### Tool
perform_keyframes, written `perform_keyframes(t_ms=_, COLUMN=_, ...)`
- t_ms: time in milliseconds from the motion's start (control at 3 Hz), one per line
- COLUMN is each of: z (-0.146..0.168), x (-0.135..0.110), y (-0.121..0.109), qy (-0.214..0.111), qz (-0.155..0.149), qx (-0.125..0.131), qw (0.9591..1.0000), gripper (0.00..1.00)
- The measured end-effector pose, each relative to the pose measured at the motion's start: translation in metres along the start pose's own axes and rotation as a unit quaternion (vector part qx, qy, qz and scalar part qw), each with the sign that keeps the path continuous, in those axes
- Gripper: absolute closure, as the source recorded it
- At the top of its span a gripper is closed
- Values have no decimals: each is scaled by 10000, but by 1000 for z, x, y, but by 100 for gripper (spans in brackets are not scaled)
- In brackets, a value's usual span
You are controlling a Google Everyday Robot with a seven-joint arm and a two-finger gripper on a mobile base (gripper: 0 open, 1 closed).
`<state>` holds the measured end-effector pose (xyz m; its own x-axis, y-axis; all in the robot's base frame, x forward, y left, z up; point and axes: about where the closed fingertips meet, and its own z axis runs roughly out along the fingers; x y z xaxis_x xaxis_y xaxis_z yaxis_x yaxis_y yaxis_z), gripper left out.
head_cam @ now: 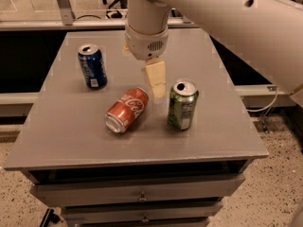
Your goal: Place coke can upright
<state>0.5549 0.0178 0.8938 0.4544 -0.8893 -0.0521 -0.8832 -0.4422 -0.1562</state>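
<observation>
The coke can (127, 110) is red-orange with white script and lies on its side near the middle of the grey table (142, 148), its silver end facing front-left. My gripper (157, 90) hangs from the white arm (147, 27), just behind and to the right of the can's far end, close above the table. It holds nothing that I can see.
A blue can (92, 66) stands upright at the back left. A green can (182, 104) stands upright just right of the gripper and the coke can. The table has drawers below its front edge. Dark gaps flank the table on both sides.
</observation>
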Motion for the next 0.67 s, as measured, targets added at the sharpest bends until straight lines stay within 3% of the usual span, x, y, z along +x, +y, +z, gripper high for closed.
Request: perform_keyframes(t_ms=667, z=3, x=-11, y=-7, qy=-240, qz=-291, qx=-178, qw=9991, gripper=0)
